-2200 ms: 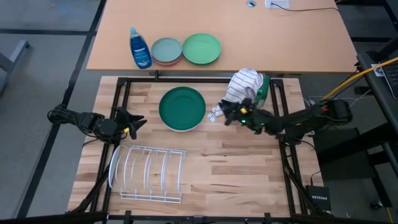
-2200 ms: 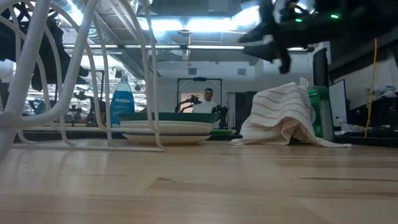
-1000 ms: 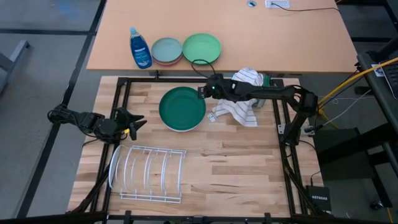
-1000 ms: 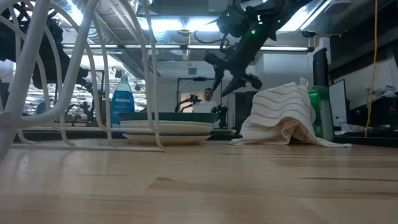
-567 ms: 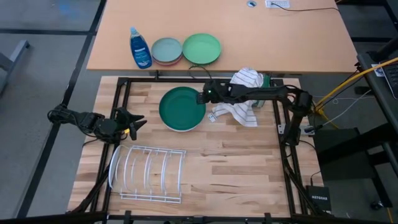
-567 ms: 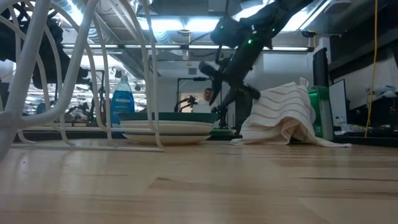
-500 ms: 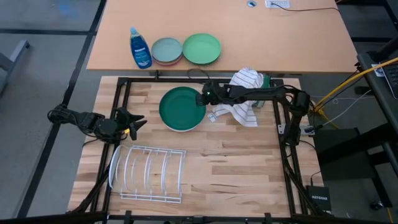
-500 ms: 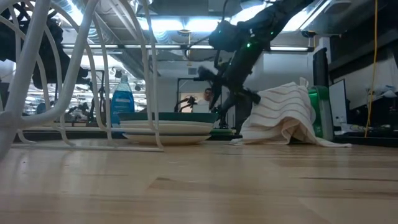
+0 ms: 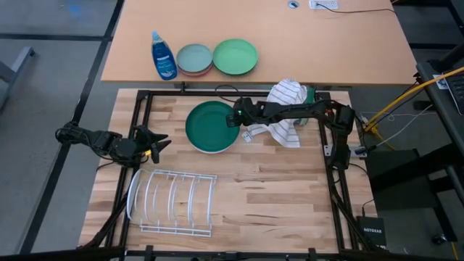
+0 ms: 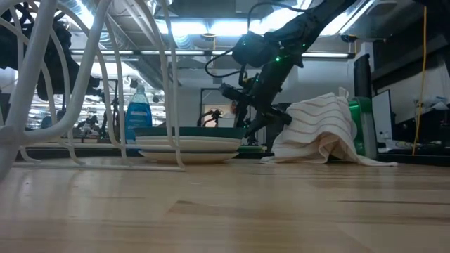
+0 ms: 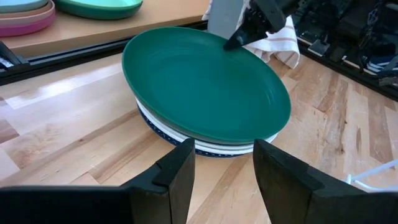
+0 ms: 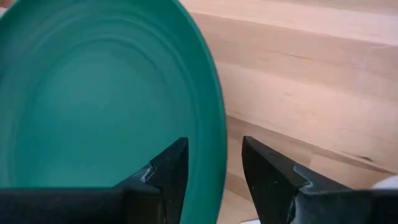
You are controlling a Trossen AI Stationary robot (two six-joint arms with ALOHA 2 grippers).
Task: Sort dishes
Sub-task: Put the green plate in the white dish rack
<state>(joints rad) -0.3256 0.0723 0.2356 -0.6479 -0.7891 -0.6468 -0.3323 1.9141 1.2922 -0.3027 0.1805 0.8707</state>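
Observation:
A dark green plate (image 9: pixel 212 127) tops a stack of dishes on the wooden table. White plates (image 11: pixel 249 147) lie under it, and a dark blue speckled plate (image 11: pixel 208 153) is at the bottom. My right gripper (image 9: pixel 234 117) is open at the green plate's right rim and slants down. In the right wrist view its two fingers (image 12: pixel 168 174) stand on either side of that rim (image 12: pixel 219 149). My left gripper (image 9: pixel 156 143) waits open at the table's left edge, pointing toward the stack (image 11: pixel 222 168). My right gripper is open over the green plate's right rim (image 11: pixel 239 50), coming from the right and slanting down. One finger is over the plate's inside and one is outside it. Whether a fingertip touches the rim, I cannot tell.
A white wire dish rack (image 9: pixel 174 199) stands at the near left. A striped towel (image 9: pixel 283 109) lies heaped just right of the stack. On the far tabletop are a blue soap bottle (image 9: pixel 163 56), a grey-blue plate on a pink one (image 9: pixel 193 59) and a light green plate (image 9: pixel 234 56).
My right gripper has come down and a little toward the table's left edge, onto the green plate's right rim. It has tipped further downward and stayed open. The stack of plates has not moved.

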